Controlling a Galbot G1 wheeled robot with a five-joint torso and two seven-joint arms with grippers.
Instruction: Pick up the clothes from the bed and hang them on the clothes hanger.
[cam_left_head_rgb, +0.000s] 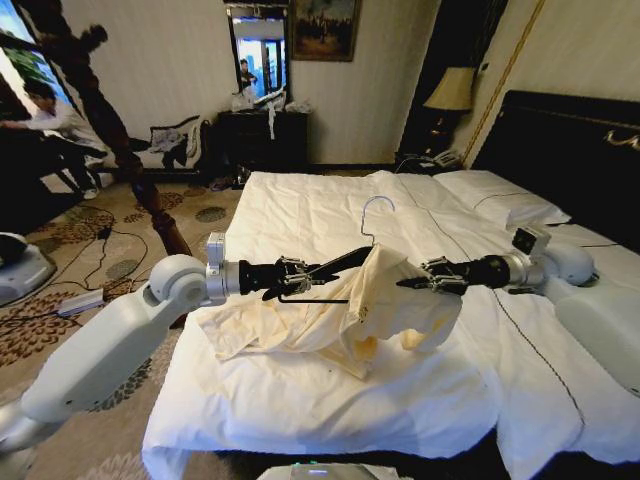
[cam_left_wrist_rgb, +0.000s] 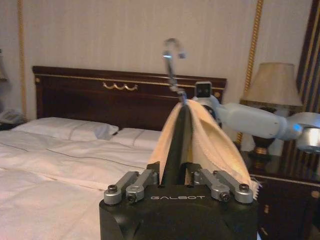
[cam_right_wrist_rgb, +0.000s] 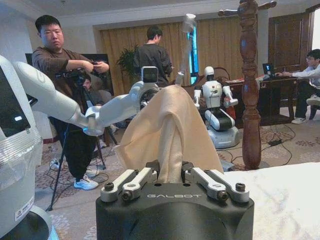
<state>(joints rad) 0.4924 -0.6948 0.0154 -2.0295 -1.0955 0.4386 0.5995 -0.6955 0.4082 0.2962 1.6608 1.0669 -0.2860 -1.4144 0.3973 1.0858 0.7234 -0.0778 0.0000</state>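
The black clothes hanger (cam_left_head_rgb: 335, 266) with its silver hook (cam_left_head_rgb: 378, 205) hangs in the air over the bed (cam_left_head_rgb: 330, 410). My left gripper (cam_left_head_rgb: 310, 272) is opening around one arm of the hanger (cam_left_wrist_rgb: 175, 140). The cream clothes (cam_left_head_rgb: 390, 300) drape over the hanger's other arm, and the rest trails onto the duvet. From the right, my right gripper (cam_left_head_rgb: 412, 283) is shut on a fold of the clothes (cam_right_wrist_rgb: 170, 125). In the left wrist view the clothes (cam_left_wrist_rgb: 212, 142) lie over the hanger just below the hook (cam_left_wrist_rgb: 172, 50).
A dark turned-wood coat stand (cam_left_head_rgb: 110, 120) rises left of the bed, also seen as the coat stand (cam_right_wrist_rgb: 250, 85). Cables (cam_left_head_rgb: 90, 270) run over the carpet. Pillows (cam_left_head_rgb: 500, 195) and the black headboard (cam_left_head_rgb: 570, 150) lie to the right. Another robot (cam_right_wrist_rgb: 217, 110) stands in the room.
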